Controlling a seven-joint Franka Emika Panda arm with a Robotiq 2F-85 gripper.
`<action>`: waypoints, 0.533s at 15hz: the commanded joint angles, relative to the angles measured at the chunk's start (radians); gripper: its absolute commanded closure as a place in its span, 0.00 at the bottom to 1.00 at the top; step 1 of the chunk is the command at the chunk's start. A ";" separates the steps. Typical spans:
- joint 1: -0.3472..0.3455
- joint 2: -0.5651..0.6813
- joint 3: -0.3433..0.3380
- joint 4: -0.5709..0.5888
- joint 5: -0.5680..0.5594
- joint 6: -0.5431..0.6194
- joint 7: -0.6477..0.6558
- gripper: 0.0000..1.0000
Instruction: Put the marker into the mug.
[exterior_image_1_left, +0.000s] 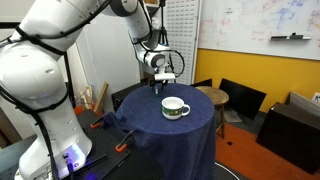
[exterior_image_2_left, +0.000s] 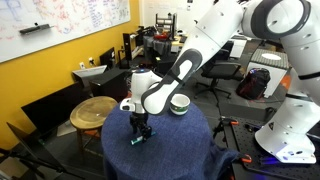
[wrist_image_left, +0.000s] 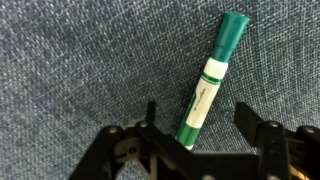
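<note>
The marker (wrist_image_left: 212, 75) is green with a white label band and lies flat on the dark blue cloth, its cap end pointing away in the wrist view. My gripper (wrist_image_left: 200, 125) is open, its two fingers on either side of the marker's near end, just above the cloth and not touching it. In an exterior view the gripper (exterior_image_2_left: 140, 128) hangs low over the table's edge with the marker (exterior_image_2_left: 137, 140) under it. The white mug (exterior_image_1_left: 175, 108) with a dark green band stands upright near the table's middle, also seen in an exterior view (exterior_image_2_left: 179, 103), apart from the gripper (exterior_image_1_left: 165, 80).
The round table is draped in blue cloth (exterior_image_1_left: 150, 128). A round wooden stool (exterior_image_2_left: 93, 110) stands next to it, with black screens (exterior_image_1_left: 240, 98) behind. The white robot base (exterior_image_1_left: 40, 100) is close to the table.
</note>
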 joint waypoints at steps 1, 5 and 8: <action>-0.002 0.025 0.008 0.044 -0.036 -0.021 0.044 0.31; 0.001 0.035 0.007 0.054 -0.047 -0.021 0.047 0.62; 0.004 0.038 0.006 0.063 -0.051 -0.022 0.050 0.88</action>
